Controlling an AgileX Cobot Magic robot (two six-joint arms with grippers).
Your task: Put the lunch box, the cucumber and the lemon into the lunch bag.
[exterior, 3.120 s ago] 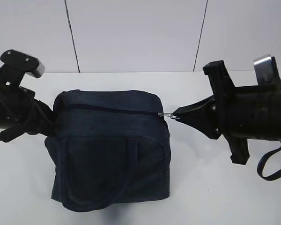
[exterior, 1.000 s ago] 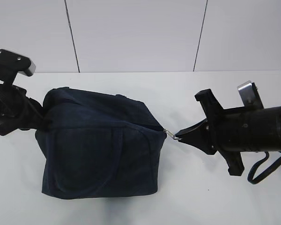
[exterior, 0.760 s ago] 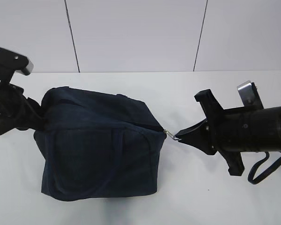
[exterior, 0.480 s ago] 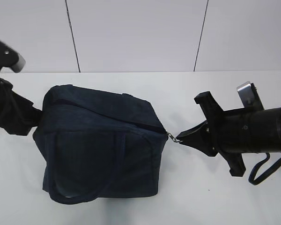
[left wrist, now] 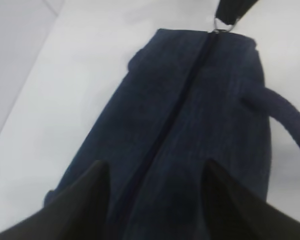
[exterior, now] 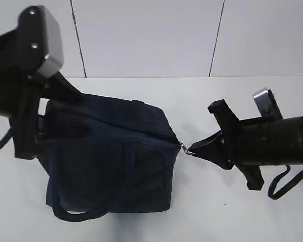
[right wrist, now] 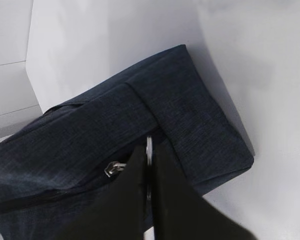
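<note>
Lunch bag (exterior: 108, 156) standing on the white desk (exterior: 207, 212), left of centre in the exterior view, boxy and dark navy, one strap handle (exterior: 98, 204) drooping down its front face

Zipper line (left wrist: 177, 107) running along the top of the bag, seen closed along its visible length in the left wrist view, ending at the metal ring pull (exterior: 187, 149) at the bag's right upper corner

Right gripper (exterior: 193, 150) pinched shut on that ring pull, jaws pressed together on the thin metal loop; same clamp visible in the right wrist view, ring pull (right wrist: 148, 150) caught between the two dark fingers, the small zipper slider (right wrist: 113, 168) just beside them against the fabric

Left gripper (left wrist: 155, 200) raised above the left end of the bag, jaws spread apart with bag fabric showing between them, nothing held; not possible to tell whether the fingers touch the cloth

In the exterior view, left arm large and blurred in front of the bag's upper left corner, hiding that end

Lunch box, cucumber and lemon not visible in any view
</note>
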